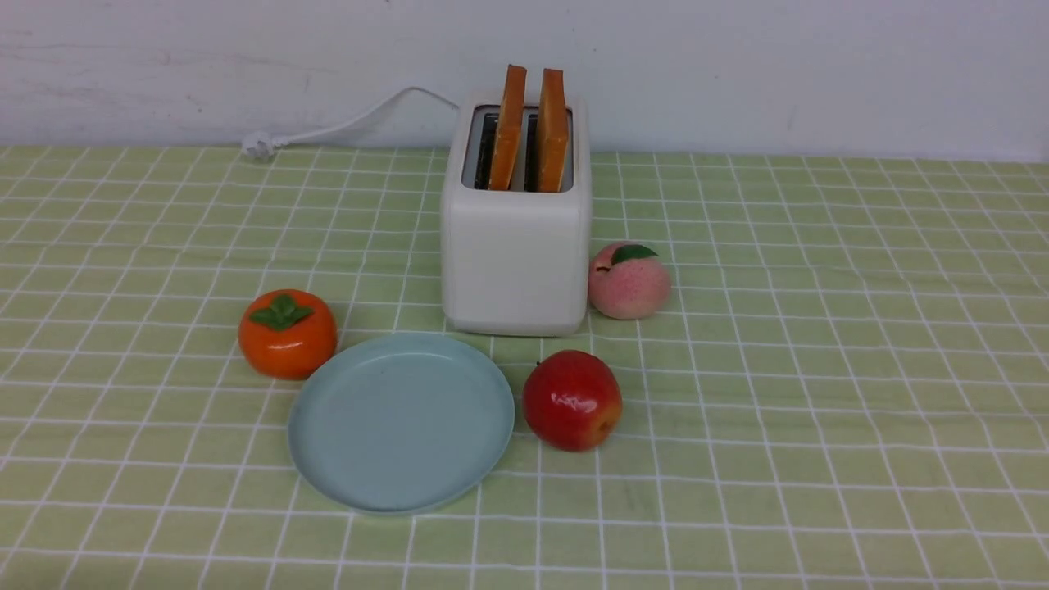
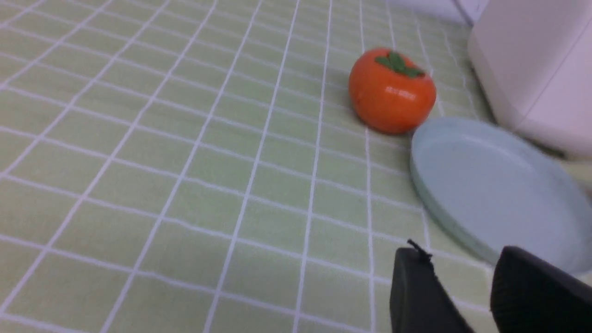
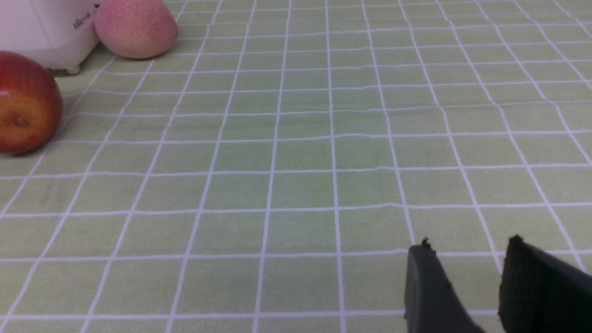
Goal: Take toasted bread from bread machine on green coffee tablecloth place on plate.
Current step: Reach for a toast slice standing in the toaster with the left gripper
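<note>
Two slices of toasted bread (image 1: 510,123) are seen standing upright in the slots of the bread machine (image 1: 515,254), with their upper halves raised clear of it; neither has been lifted yet. The plate (image 1: 401,422) is laid bare just in front of the bread machine, toward its left corner.

The fingers (image 2: 416,291) of the left gripper (image 2: 460,254) are parted with nothing between them. The same is seen of the right gripper (image 3: 468,246). Both are held low over the green coffee tablecloth (image 1: 819,369), short of the bread machine.

The slices are set close together, so the neighbouring slice could be nudged or the porous crumb crushed by a hard pinch. If a slice binds in its slot, the smooth, boxy plastic shell could be dragged along the thin, slightly rippled cloth on the bench. The peach (image 1: 628,281) just beside the bread machine's right wall, the glossy apple (image 1: 572,400) in front of that corner and the persimmon (image 1: 287,333) off its left front are round and easily rolled if brushed. The plate's rim is low, so a dropped slice could slide off.
</note>
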You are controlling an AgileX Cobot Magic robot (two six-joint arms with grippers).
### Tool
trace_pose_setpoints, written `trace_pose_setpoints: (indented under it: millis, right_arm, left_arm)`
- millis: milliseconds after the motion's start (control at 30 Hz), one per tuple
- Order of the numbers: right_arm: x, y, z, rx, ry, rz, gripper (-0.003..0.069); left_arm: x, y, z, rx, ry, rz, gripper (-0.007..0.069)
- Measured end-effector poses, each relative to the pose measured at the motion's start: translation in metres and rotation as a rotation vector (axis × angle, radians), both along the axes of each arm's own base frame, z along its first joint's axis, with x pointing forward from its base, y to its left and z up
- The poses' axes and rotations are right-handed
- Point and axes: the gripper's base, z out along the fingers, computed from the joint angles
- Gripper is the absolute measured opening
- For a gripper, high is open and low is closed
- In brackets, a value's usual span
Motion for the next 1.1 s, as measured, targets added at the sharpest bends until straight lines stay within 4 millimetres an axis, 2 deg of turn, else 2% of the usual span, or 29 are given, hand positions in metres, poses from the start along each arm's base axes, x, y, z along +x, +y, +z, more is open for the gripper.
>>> trace_pose_setpoints:
  millis: [200, 433, 567, 600, 733, 767, 833, 967, 1100]
  right_arm:
    - [0.0, 0.0, 0.0, 0.0, 0.0, 0.0, 0.024]
    - [0.0, 0.0, 0.0, 0.0, 0.0, 0.0, 0.024]
    - [0.0, 0.0, 0.0, -0.004, 0.0, 0.0, 0.024]
    - [0.0, 0.0, 0.0, -0.007, 0.0, -0.001, 0.024]
    - [0.0, 0.001, 0.001, 0.033, -0.014, -0.004, 0.024]
    - [0.001, 0.001, 0.002, 0.079, -0.025, -0.007, 0.024]
    - [0.001, 0.003, 0.003, 0.153, -0.042, -0.013, 0.024]
    - [0.003, 0.005, 0.013, 0.448, -0.149, -0.045, 0.024]
    - [0.004, 0.003, 0.023, 0.636, -0.246, -0.073, 0.0238]
  left_arm:
    - [0.001, 0.001, 0.015, -0.373, -0.158, 0.045, 0.0238]
    - [0.001, 0.007, 0.026, -0.618, -0.283, 0.097, 0.0237]
    - [-0.001, 0.006, 0.039, -0.603, -0.304, 0.074, 0.0212]
    - [-0.005, 0.002, 0.056, -0.522, -0.313, 0.033, 0.0172]
    - [-0.016, -0.004, 0.09, -0.365, -0.325, -0.045, 0.0044]
    - [-0.018, -0.006, 0.098, -0.332, -0.31, -0.064, 0.0006]
    - [-0.018, -0.009, 0.105, -0.303, -0.282, -0.084, -0.0013]
    - [-0.008, -0.014, 0.121, -0.238, -0.17, -0.139, -0.0013]
    - [-0.001, -0.019, 0.123, -0.176, -0.119, -0.23, -0.0013]
